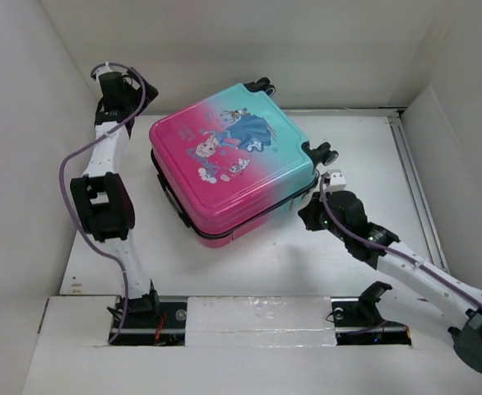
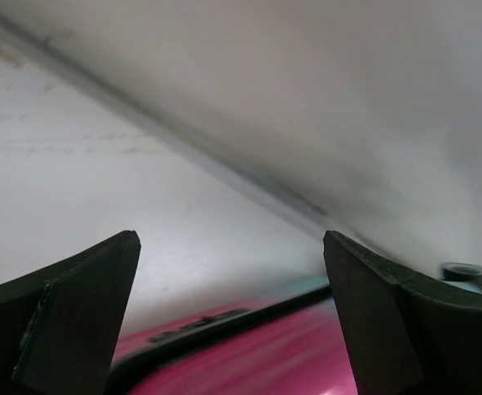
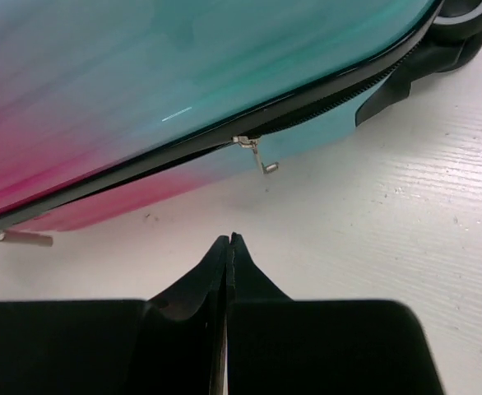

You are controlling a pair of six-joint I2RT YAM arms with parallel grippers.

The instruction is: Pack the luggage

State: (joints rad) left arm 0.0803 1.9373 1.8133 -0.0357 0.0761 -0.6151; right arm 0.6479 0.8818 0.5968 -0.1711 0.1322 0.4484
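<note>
- The luggage, a small hard-shell child's suitcase shading from pink to teal with a cartoon princess on its lid, lies flat on the white tabletop with the lid up
- Its long axis runs on a diagonal: the pink end points to the near left, and the teal end with the black-and-white wheels points to the far right
- The right gripper is the nearer one, low beside the near-right side of the luggage, close to the wheeled corner and apart from the shell
- Its fingers are pressed together, holding nothing and touching nothing
- Straight ahead of it, a small metal zip pull hangs from the black zip seam; judged from this, the coming move depends on closing that short gap forward and slightly up
- The left gripper hovers at the far-left side, off to the side of the pink edge of the luggage
- Its fingers are spread wide with nothing between them, and it does not touch the luggage
</note>
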